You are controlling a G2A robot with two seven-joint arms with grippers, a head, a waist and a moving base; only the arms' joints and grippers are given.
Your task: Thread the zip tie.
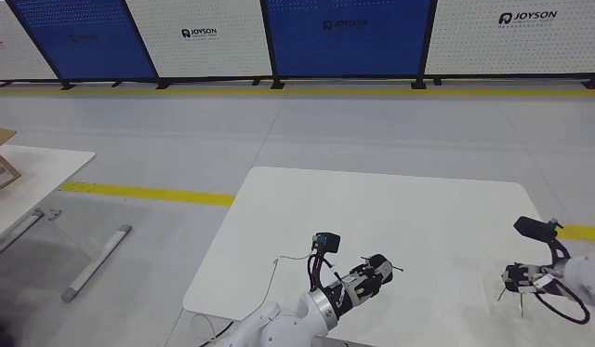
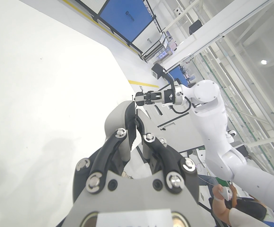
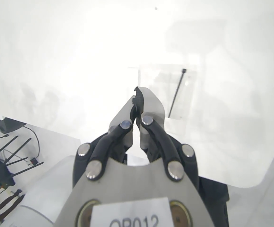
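Right wrist view has the zip tie lying straight and unlooped on the worktop near the right end effector, its fingers pressed together on another thin black zip tie, the left end effector likewise closed, so threading seems wholly ahead.

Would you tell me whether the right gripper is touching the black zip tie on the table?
Apart. The right wrist view shows a gap between the right gripper and the zip tie.
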